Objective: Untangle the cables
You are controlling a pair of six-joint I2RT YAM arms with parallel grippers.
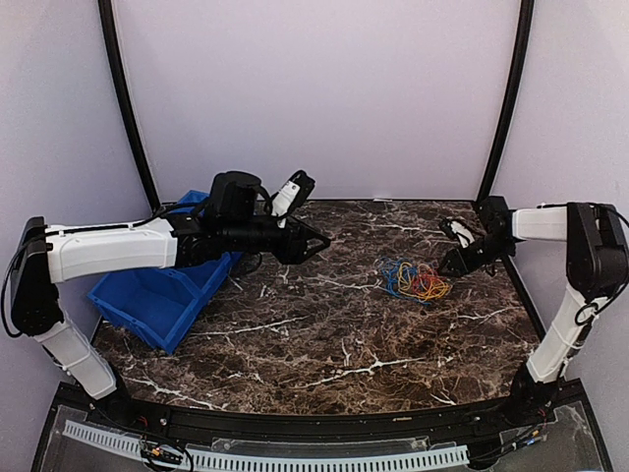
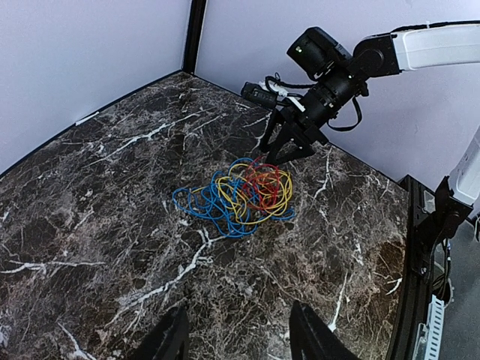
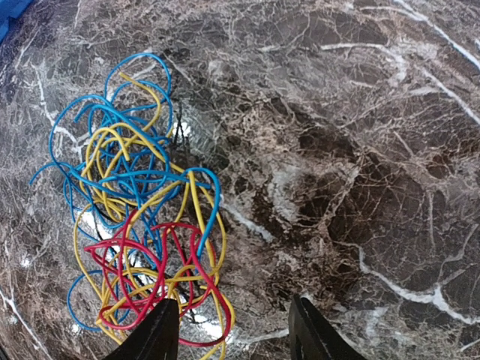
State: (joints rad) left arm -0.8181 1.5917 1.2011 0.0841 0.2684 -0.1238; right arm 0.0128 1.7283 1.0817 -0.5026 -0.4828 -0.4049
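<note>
Your right gripper (image 1: 453,248) is the nearer one. The cables (image 1: 415,281) lie bunched on the counter (image 1: 295,339), right of centre. They sit just beside that gripper's tips, on the side toward the counter's middle. Your left gripper (image 1: 324,239) hangs well apart, across open marble near the blue bin (image 1: 157,300).

The bunch is longer side to side. Its red loops (image 2: 264,184) are at the end nearest the right gripper, and the blue loops (image 2: 196,202) trail toward the left arm. So I judge the red end is the right arm's to take.

Both grippers are released, fingers spread, with nothing pinched.

The right wrist view shows one finger (image 3: 154,334) over the edge of the red and yellow loops and the other over bare marble. The top view cannot resolve this. The left wrist view shows the whole bunch with the right gripper poised at its far side.
</note>
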